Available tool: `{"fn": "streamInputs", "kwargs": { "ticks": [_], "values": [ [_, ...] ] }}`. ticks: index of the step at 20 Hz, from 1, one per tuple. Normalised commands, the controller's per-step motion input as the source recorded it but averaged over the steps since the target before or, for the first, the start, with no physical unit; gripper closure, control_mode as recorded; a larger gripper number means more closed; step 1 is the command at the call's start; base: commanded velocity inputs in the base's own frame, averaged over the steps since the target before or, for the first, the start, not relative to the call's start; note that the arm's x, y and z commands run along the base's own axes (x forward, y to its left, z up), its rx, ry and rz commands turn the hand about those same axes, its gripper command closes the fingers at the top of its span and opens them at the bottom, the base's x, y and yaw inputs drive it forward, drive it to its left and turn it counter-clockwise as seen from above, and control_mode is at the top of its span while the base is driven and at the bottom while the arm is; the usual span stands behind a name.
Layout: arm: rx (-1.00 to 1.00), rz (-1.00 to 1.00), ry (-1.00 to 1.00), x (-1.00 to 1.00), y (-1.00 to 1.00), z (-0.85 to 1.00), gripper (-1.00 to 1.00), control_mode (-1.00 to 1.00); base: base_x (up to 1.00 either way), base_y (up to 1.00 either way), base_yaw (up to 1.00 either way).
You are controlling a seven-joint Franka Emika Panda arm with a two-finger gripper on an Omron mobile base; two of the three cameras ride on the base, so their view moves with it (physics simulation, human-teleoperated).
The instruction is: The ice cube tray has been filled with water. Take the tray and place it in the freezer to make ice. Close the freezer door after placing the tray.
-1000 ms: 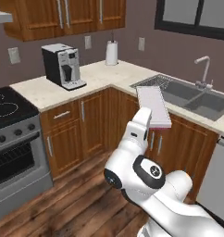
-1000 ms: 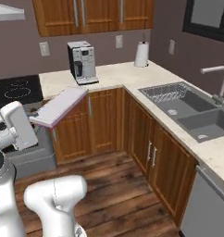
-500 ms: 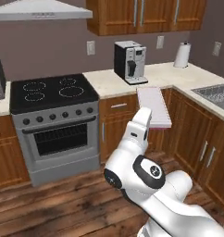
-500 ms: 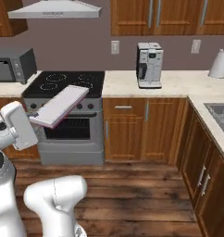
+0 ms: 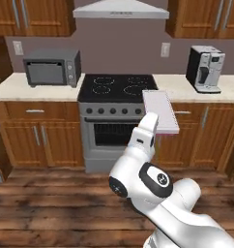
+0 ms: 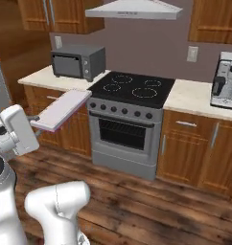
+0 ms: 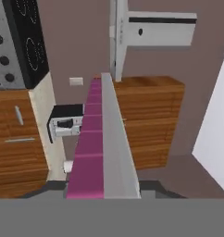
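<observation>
Gripper (image 6: pixel 35 120) pinching one end of the ice cube tray (image 6: pixel 62 109); tray carried clear of the worktop (image 5: pixel 22 88), roughly level, in front of the stove (image 5: pixel 120 88). Microwave (image 5: pixel 52 67) and coffee machine (image 5: pixel 204 68) behind.

Even, diffuse rendered lighting, no single source evident, faint soft shadows under the wooden wall cabinets (image 5: pixel 34 17), mild softness, no glare

one ice cube tray (image 5: pixel 160 110), one stove (image 5: pixel 121 87), one microwave (image 5: pixel 51 67), one coffee machine (image 5: pixel 205 69), one range hood (image 5: pixel 121 9).
</observation>
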Motion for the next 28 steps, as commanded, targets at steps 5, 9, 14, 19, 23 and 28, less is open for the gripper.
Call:
{"fn": "streamInputs", "kwargs": {
  "ticks": [5,9,14,19,23,28],
  "values": [
    [0.0,0.0,0.0,0.0,0.0,0.0,1.0,1.0,0.36,0.47,0.54],
    [0.0,0.0,0.0,0.0,0.0,0.0,1.0,1.0,0.53,0.58,0.49],
    [0.0,0.0,0.0,0.0,0.0,0.0,1.0,1.0,0.73,0.28,0.44],
    [0.0,0.0,0.0,0.0,0.0,0.0,1.0,1.0,0.69,0.0,0.47],
    [0.0,0.0,0.0,0.0,0.0,0.0,1.0,1.0,0.64,0.0,0.5],
    [0.0,0.0,0.0,0.0,0.0,0.0,1.0,1.0,0.58,0.03,0.49]
  ]
}}
